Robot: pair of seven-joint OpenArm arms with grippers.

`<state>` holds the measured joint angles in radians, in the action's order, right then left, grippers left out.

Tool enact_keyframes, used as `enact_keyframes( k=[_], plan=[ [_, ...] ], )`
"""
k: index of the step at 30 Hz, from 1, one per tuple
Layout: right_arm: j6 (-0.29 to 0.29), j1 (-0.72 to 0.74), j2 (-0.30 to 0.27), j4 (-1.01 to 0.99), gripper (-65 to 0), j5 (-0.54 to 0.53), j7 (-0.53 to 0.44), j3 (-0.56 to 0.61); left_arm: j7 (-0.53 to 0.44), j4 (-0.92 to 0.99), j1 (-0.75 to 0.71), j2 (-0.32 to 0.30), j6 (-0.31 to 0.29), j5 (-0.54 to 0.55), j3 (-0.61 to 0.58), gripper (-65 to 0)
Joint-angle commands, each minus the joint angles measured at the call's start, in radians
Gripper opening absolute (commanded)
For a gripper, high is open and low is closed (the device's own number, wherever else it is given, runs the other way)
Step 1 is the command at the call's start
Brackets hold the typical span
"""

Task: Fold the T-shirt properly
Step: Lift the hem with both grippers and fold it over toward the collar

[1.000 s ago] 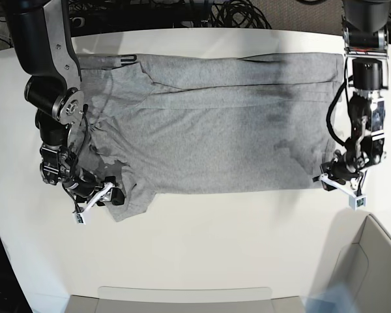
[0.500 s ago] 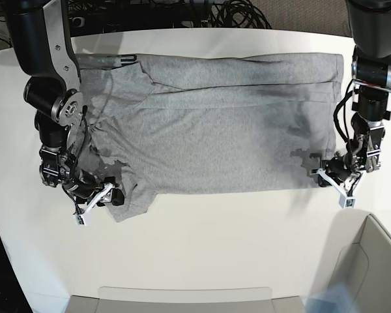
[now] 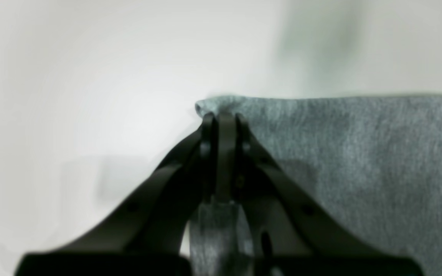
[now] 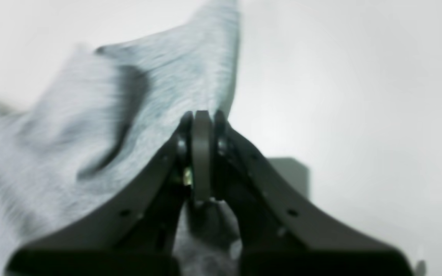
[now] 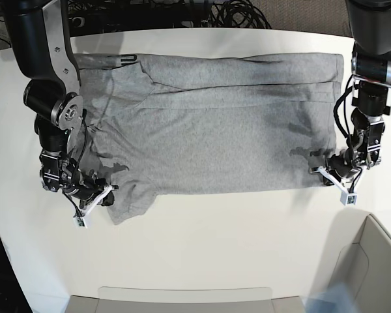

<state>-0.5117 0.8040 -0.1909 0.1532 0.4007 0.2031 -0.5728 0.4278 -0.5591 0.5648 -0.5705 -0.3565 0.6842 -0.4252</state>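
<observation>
While the T-shirt (image 5: 215, 124) lies on the surface (image 5: 215, 248), the left end effector (image 3: 225, 119) and the right end effector (image 4: 202, 117) each clench a corner.

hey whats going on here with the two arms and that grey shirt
A two-armed robot is folding a grey T-shirt on a white table. The left claw is shut on the shirt's near hem corner. The right claw is shut on the near sleeve at the opposite end. The far side has already been folded over.
</observation>
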Motion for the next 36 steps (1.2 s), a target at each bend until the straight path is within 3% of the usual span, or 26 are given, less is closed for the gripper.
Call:
enact_keyframes(
  k=[1, 12, 17, 22, 28, 33, 36],
  plan=[
    [0.002, 0.053, 0.003, 0.027, -65.0, -0.006, -0.021, 0.001, 0.056, 0.000, 0.004, -0.003, -0.008, -0.007, -0.002, -65.0],
    [0.002, 0.050, 0.032, 0.190, -64.7, -0.006, 0.012, 0.001, 0.064, -0.006, 0.036, -0.007, -0.005, -0.004, 0.002, -65.0],
    [-0.003, 0.031, 0.035, 0.294, -64.7, -0.007, 0.095, 0.001, 0.064, -0.017, 0.031, -0.007, -0.009, -0.010, 0.116, -65.0],
    [-0.092, 0.002, 0.051, 0.414, -64.7, -0.013, 0.152, 0.001, 0.142, -0.243, -0.061, -0.029, -0.002, -0.011, 0.133, -65.0],
    [-0.109, -0.068, 0.093, 0.613, -64.7, -0.010, 0.209, 0.001, 0.151, -0.372, -0.134, -0.055, 0.078, -0.010, 0.177, -65.0],
    [-0.186, -0.150, 0.127, 0.780, -64.7, -0.013, 0.227, -0.002, 0.187, -0.514, -0.211, -0.056, 0.069, -0.010, 0.309, -65.0],
    [-0.186, -0.189, 0.144, 0.897, -64.7, -0.019, 0.286, -0.002, 0.253, -0.602, -0.230, -0.058, 0.069, -0.011, 0.334, -65.0]
  ],
)
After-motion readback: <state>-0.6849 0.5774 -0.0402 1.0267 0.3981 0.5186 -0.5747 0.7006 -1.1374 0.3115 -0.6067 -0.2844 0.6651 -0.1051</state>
